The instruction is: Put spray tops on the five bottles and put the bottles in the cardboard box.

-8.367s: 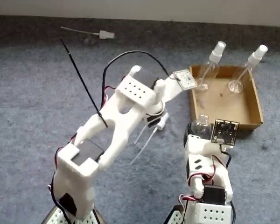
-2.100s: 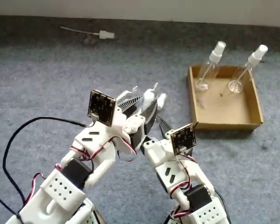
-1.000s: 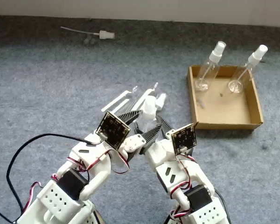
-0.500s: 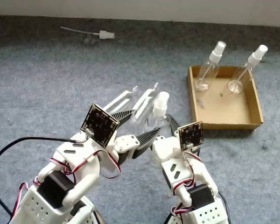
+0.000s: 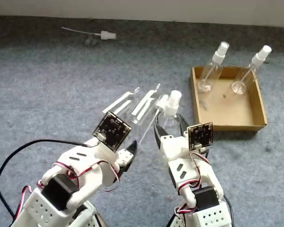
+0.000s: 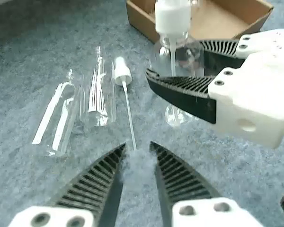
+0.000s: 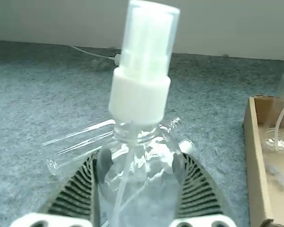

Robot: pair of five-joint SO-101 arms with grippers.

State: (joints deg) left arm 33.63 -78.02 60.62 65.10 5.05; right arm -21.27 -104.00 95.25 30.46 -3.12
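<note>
L arm (image 5: 85,165): jaws a bit open, empty, well above the table (image 5: 38,94). Just ahead, 2 capless bottles (image 5: 144,105) lie side by side w/ a loose spray top (image 6: 122,73) next to them. R arm (image 5: 184,163): jaws gripping a capped bottle (image 5: 173,101) upright, near the cardboard box (image 5: 227,126). 2 more capped bottles (image 5: 213,66) stand at the box's far end.

The right wrist view's edge cut off the base of my clear plastic spray bottle (image 7: 137,184) and most of the brown cardboard box (image 7: 254,156).
</note>
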